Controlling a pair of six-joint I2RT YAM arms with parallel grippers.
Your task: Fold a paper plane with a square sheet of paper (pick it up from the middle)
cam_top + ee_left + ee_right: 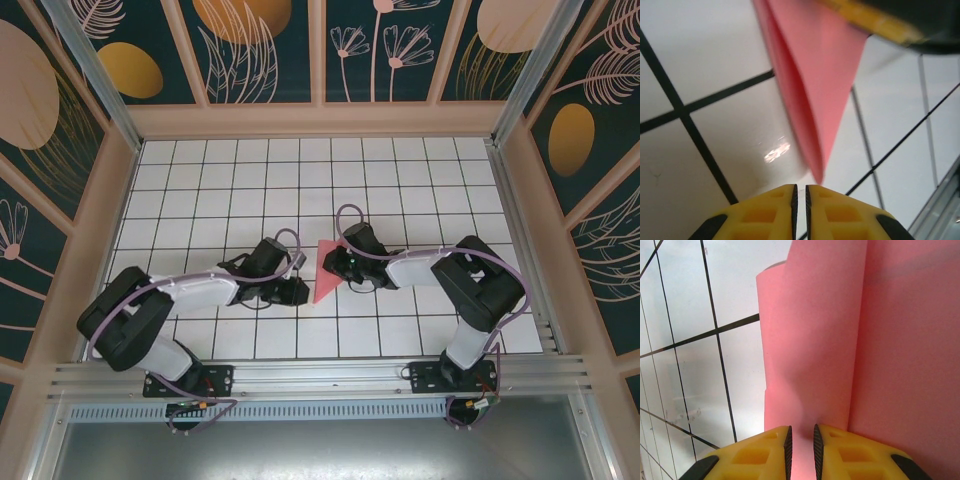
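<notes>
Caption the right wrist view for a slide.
Right gripper, jaws nearly closed, over the folded pink paper; white grid table at left.

Pink paper, folded, pointed triangle, lying centrally

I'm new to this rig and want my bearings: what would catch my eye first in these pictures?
The pink paper, folded to a point, lies at the centre of the white grid table. The left gripper sits just left of it, the right gripper over its right edge, both with fingers nearly together. Dark floral walls surround the table.
</notes>
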